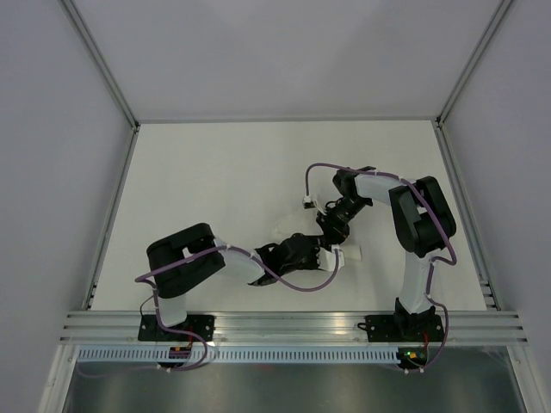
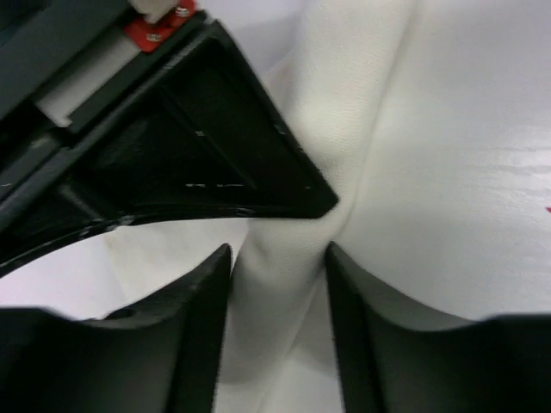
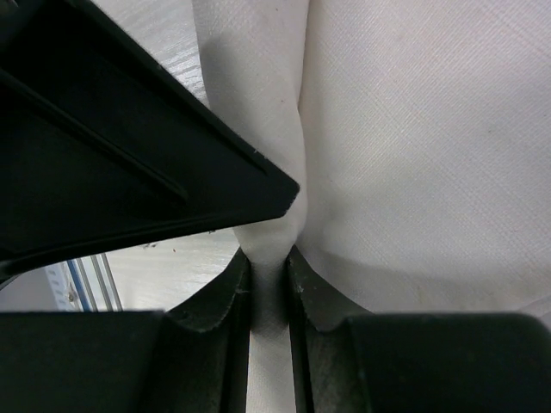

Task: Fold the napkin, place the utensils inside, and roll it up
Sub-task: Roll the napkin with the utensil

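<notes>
The white napkin lies bunched in the middle of the table, where both arms meet over it. In the left wrist view a raised ridge of the napkin runs between the fingers of my left gripper, which stand about half open around it. My right gripper is shut on a thin fold of the napkin. From above, the left gripper and right gripper almost touch. Each wrist view shows the other gripper's black finger close by at upper left. The utensils are hidden.
The white table is bounded by grey walls at the back and sides. An aluminium rail runs along the near edge, with both arm bases bolted to it. Purple cables loop off both arms.
</notes>
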Robot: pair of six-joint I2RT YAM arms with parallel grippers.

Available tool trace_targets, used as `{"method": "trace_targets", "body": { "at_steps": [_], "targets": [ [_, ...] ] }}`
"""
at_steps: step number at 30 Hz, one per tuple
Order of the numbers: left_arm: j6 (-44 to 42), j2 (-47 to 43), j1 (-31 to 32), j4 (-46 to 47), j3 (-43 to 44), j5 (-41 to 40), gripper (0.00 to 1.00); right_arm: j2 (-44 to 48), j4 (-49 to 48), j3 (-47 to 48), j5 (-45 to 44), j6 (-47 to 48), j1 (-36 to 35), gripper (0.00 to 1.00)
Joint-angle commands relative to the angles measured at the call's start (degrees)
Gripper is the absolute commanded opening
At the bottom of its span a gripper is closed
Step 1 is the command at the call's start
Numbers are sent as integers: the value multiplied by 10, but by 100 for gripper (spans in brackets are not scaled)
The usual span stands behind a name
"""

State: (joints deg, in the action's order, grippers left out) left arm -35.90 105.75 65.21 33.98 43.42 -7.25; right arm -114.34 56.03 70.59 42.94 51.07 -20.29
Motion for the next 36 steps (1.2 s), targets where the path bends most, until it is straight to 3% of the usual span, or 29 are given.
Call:
{"method": "trace_targets", "body": {
  "at_steps": [1,3,5,9,18,28,36],
  "targets": [
    [-21,16,-8,-57,16,27,48,-50,-51,-29,-104,39,-4,14],
    [-10,18,-12,-91,24,43,35,-49,-53,-31,-102,38,-4,15],
    [0,23,-15,-112,33,59,16,-47,-55,-31,-101,35,-3,18],
    [20,23,-18,-147,41,88,3,-30,-58,-33,-91,29,-1,27],
    [89,26,-45,-249,87,189,2,67,-92,-49,-73,-12,14,66],
    [152,41,-81,-297,113,267,2,187,-206,-87,-113,-94,62,74],
    [201,74,-134,-360,165,345,2,280,-215,-99,-59,-86,157,77]
  ]
}}
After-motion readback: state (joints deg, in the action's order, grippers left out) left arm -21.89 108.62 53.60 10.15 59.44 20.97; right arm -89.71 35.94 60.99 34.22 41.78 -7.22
